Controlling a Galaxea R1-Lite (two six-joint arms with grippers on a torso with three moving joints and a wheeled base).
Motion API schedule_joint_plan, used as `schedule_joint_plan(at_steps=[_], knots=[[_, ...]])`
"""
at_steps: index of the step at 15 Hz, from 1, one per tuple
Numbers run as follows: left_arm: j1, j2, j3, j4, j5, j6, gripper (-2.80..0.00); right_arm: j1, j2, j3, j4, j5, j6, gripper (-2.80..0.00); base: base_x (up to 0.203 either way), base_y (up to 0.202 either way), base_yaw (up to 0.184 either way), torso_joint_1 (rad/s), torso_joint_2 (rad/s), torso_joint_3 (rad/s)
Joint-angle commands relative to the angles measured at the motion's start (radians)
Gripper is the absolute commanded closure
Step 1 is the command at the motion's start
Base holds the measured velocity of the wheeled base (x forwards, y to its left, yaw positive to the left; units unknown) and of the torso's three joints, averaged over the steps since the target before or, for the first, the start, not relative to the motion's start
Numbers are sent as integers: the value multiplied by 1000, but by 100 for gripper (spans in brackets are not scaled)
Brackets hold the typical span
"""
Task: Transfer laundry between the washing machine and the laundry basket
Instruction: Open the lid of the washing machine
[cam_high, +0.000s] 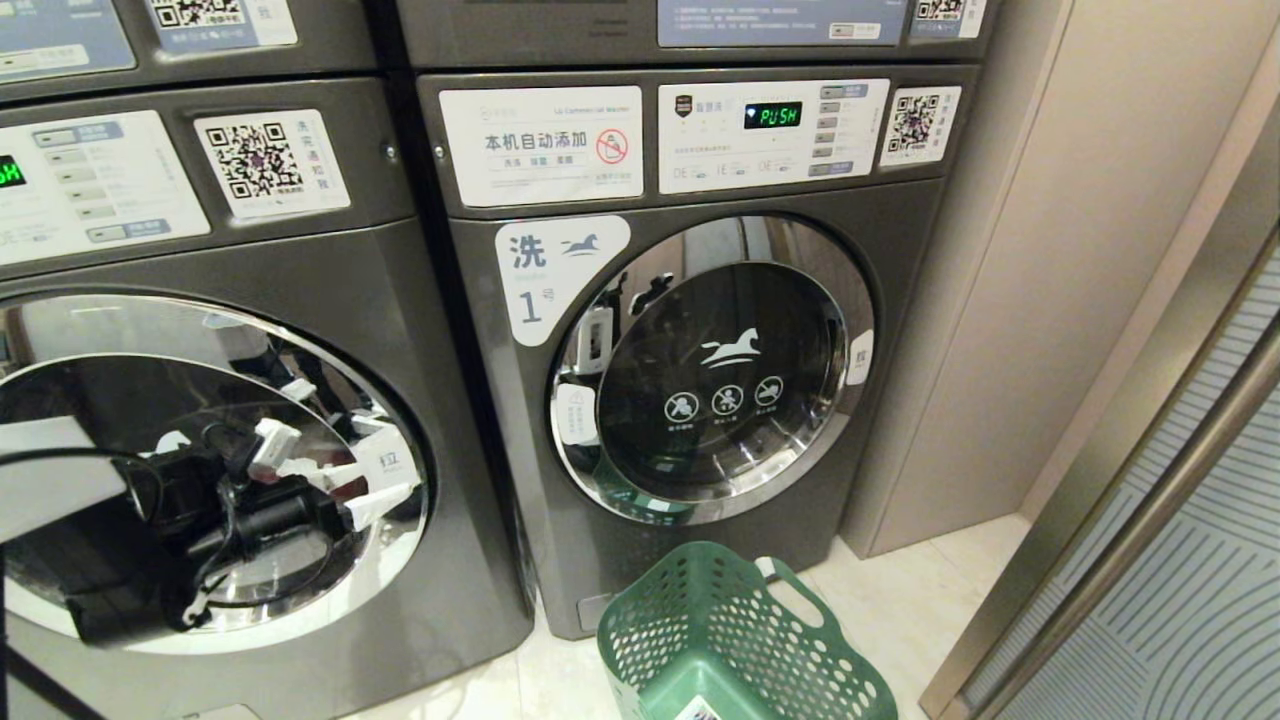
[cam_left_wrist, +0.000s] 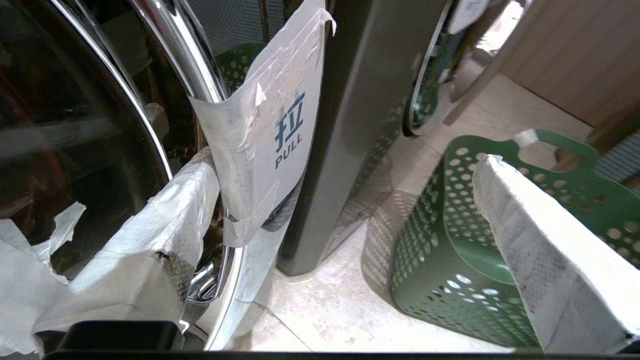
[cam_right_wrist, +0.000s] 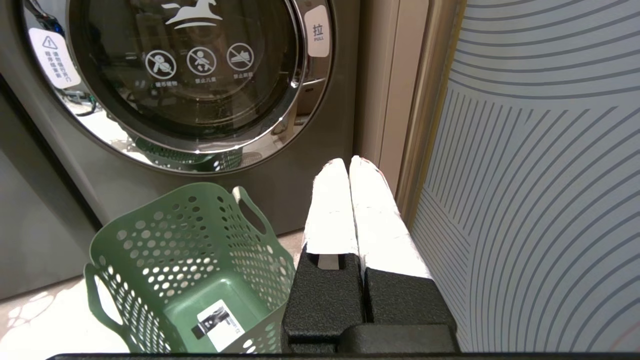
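Left hand (cam_left_wrist: 320, 240): two broad flat fingers (cam_left_wrist: 550, 260) wrapped in white fibrous tape, grey-smudged and frayed at the edges, loose shreds hanging; black housing at the base. Left arm: black body, black cables looped around it, white panels, possibly clips, hard to make out. Right hand (cam_right_wrist: 349, 165): two long tapered fingers (cam_right_wrist: 330, 210) in clean white tape, mounted on textured black blocks.
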Motion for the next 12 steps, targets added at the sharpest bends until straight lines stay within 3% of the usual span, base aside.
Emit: schedule_joint_plan(at_steps=[1, 3, 5, 7, 9, 12], knots=[[2, -1, 4, -5, -31, 1, -280, 1, 1, 34, -1, 0, 0, 0, 0, 0, 0, 0, 0, 0], [7, -7, 13, -8, -88, 2, -280, 1, 1, 34, -1, 0, 0, 0, 0, 0, 0, 0, 0, 0], [29, -29, 36, -12, -93, 8, -280, 1, 1, 34, -1, 0, 0, 0, 0, 0, 0, 0, 0, 0], [107, -122, 115, -13, -90, 30, -280, 1, 1, 34, -1, 0, 0, 0, 0, 0, 0, 0, 0, 0], [298, -266, 226, -12, -98, 44, -280, 1, 1, 34, -1, 0, 0, 0, 0, 0, 0, 0, 0, 0], [775, -456, 336, -7, -211, 19, -280, 1, 1, 34, -1, 0, 0, 0, 0, 0, 0, 0, 0, 0]])
